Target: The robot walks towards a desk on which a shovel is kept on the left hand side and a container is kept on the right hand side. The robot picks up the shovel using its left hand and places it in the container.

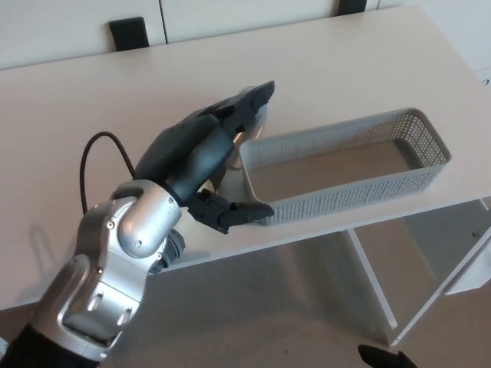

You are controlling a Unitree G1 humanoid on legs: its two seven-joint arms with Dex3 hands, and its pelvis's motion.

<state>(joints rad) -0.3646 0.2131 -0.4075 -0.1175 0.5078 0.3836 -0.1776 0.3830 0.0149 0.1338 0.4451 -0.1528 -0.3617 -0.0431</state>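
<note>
Covering the shovel point(247, 129) from above, your left hand point(201, 157) hides nearly all of it; only part of the shiny blade shows by the upper fingers, and the handle's dark grey end beside the wrist. The thumb sticks out low toward the container's point(426, 170) near-left corner, fingers spread around where the handle lies (I can't tell whether they're actually clamped on it). The shovel sits just left of the container on the desk point(345, 61), so the transfer looks short: lift, shift right, drop into the empty basket. Only a fingertip of the right hand is visible.
</note>
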